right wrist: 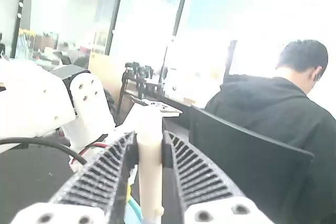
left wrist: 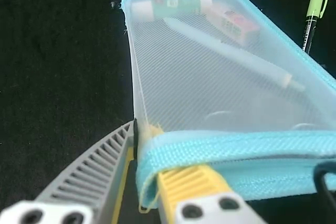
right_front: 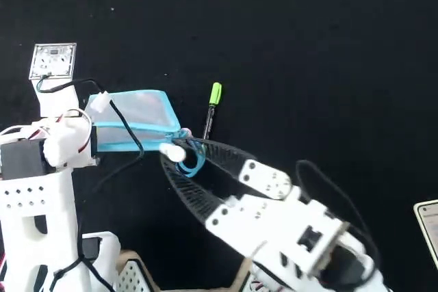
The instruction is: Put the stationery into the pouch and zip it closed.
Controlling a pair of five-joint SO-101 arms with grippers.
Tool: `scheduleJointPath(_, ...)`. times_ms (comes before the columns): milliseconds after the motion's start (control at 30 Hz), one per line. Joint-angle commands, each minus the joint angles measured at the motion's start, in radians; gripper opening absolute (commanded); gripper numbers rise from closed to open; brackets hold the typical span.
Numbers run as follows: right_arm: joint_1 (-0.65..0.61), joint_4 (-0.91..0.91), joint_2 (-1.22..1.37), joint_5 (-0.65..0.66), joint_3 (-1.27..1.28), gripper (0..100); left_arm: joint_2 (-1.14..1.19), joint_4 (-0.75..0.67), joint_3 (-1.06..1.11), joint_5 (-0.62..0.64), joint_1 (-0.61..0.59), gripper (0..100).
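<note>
left gripper [left wrist: 143, 132] pinches the pouch [left wrist: 210, 87] rim, steadying it on the table [right_front: 315, 46]; right gripper [right wrist: 150, 148] is clamped on a white stick [right wrist: 150, 182] at its zip end, probably to insert; pen [right_front: 213, 106] lies just beside

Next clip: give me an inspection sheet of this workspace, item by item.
Surface: black table.
Job's things: mesh pouch holds a glue stick, an eraser and a pale pen; green-capped pen lies on the table beside it.
Clutter: phone at the right of the table.
Grippers: left gripper fingers clamp the pouch's corner; right gripper fingers shut on a white stick at the pouch's end.
Cables: black cable draped across the pouch.
Surroundings: windows behind.
</note>
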Motion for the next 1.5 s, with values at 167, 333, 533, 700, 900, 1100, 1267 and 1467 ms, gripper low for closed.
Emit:
scheduleJointPath(167, -0.009, -0.442, -0.005, 0.0, 0.335, 1.1, 0.005, -0.014, -0.002, 0.009, -0.005, 3)
scheduleJointPath(333, -0.009, -0.632, -0.005, 0.0, 0.495, 1.1, 0.005, -0.014, -0.002, 0.009, -0.005, 3)
scheduleJointPath(533, -0.008, -0.657, -0.005, 0.002, 0.611, 1.1, 0.005, -0.014, -0.002, 0.009, -0.005, 3)
scheduleJointPath(700, -0.012, -0.591, -0.007, -0.006, 0.671, 1.3, 0.005, -0.014, -0.002, 0.009, -0.005, 3)
scheduleJointPath(900, -0.014, -0.304, -0.008, -0.008, 0.538, 15.3, 0.005, -0.014, -0.002, 0.009, -0.005, 3)
scheduleJointPath(1100, -0.011, -0.068, -0.015, -0.008, 0.326, 16.9, 0.005, -0.014, -0.002, 0.009, -0.005, 3)
scheduleJointPath(1267, 0.023, 0.078, -0.015, -0.008, 0.151, 16.9, 0.005, -0.014, -0.002, 0.009, -0.005, 3)
scheduleJointPath(1467, 0.315, 0.207, -0.004, -0.009, 0.068, 17.0, 0.005, -0.014, -0.002, 0.009, -0.005, 3)
